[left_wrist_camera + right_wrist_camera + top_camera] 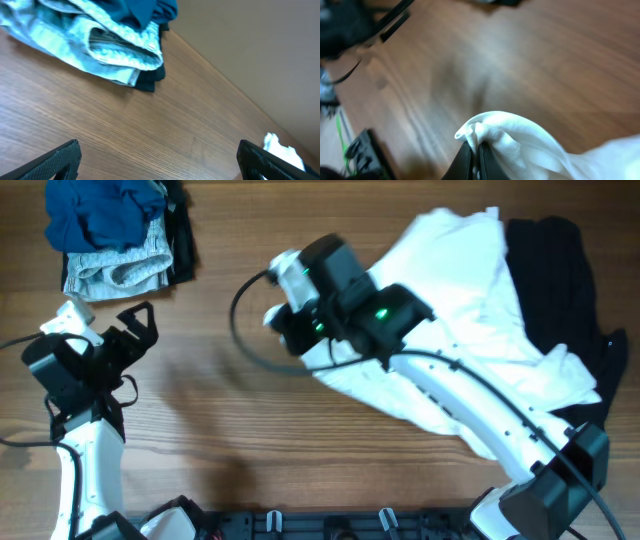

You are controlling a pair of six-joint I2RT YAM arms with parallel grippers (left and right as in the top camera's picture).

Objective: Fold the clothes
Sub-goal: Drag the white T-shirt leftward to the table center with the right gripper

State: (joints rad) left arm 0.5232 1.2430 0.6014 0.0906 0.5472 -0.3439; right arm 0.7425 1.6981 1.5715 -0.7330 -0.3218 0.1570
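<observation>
At right gripper (476, 150): stretched leftward, clamped on edge of shirt (470, 310) lying right of centre; grip visible only from wrist, hidden overhead. At left gripper (135, 330): raised above the table, spread wide, empty, facing pile (110, 55).

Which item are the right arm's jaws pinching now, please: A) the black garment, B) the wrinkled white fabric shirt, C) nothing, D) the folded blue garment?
B: in the right wrist view, the right jaws are shut on a bunched edge of the wrinkled white fabric shirt.

Even bright light; soft shadows; right wrist view motion-blurred.
</observation>
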